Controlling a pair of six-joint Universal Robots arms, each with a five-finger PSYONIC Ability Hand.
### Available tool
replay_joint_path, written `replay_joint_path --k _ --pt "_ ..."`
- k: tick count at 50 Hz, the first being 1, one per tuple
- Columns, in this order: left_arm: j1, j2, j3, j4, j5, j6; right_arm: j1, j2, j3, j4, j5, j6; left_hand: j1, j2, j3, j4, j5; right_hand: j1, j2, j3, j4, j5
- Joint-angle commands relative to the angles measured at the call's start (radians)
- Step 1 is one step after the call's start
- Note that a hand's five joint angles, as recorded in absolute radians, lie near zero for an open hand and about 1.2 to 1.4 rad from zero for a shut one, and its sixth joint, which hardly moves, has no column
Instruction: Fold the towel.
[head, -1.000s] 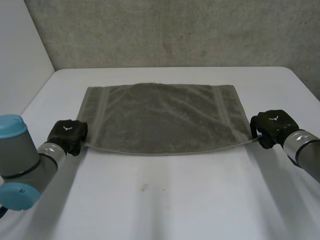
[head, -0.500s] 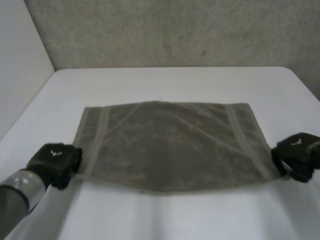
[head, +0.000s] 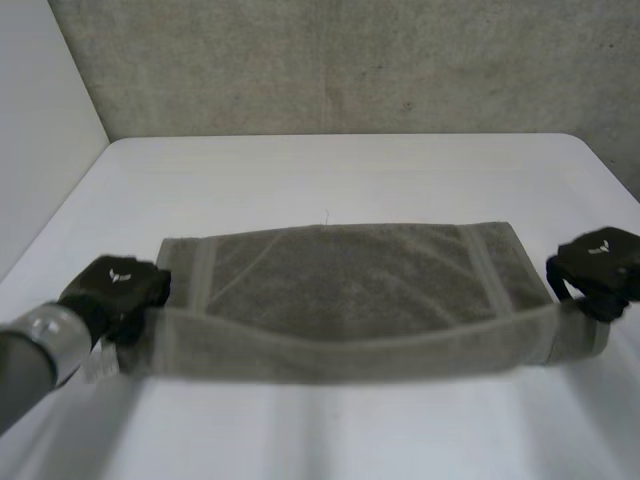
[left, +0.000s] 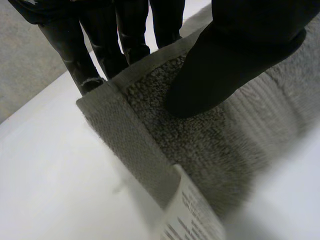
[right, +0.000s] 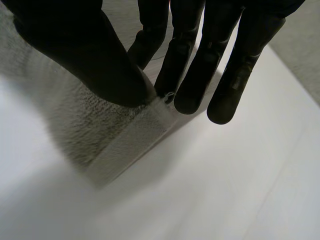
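A grey-green towel (head: 350, 290) is stretched between my two hands above the white table (head: 330, 175), its near edge raised and sagging in the middle. My left hand (head: 112, 290) pinches the towel's near left corner (left: 125, 125) between thumb and fingers (left: 130, 35). At the other end, my right hand (head: 598, 265) pinches the near right corner (right: 125, 135) the same way, thumb over the cloth and fingers (right: 195, 65) behind it. The far edge of the towel still lies on the table.
A white care label (left: 187, 215) hangs from the towel's edge near my left hand. A rough grey wall (head: 340, 60) stands behind the table. Bare table stretches beyond the towel and in front of it.
Both hands have lifted the near corners and drawn them toward me. The towel has slid nearer and its front edge has risen off the table.
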Motion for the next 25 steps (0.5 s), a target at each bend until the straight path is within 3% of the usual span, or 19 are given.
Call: replay_joint_path --k 1,14,25 --pt "-0.01 -0.252 0.25 0.017 -0.006 -0.029 0.11 0.176 -0.178 -0.152 0.101 0.13 0.224 0.178 0.18 0.179 0.195 0.003 0.183 0.18 0.179 0.185" --pt "-0.035 -0.557 0.627 0.025 -0.021 -0.182 0.21 0.426 -0.405 -0.454 0.207 0.276 0.224 0.178 0.18 0.179 0.195 0.003 0.183 0.18 0.179 0.185" --pt "-0.072 -0.698 0.843 0.025 -0.121 -0.223 0.252 0.552 -0.506 -0.652 0.265 0.276 0.224 0.178 0.18 0.179 0.195 0.003 0.183 0.18 0.179 0.185"
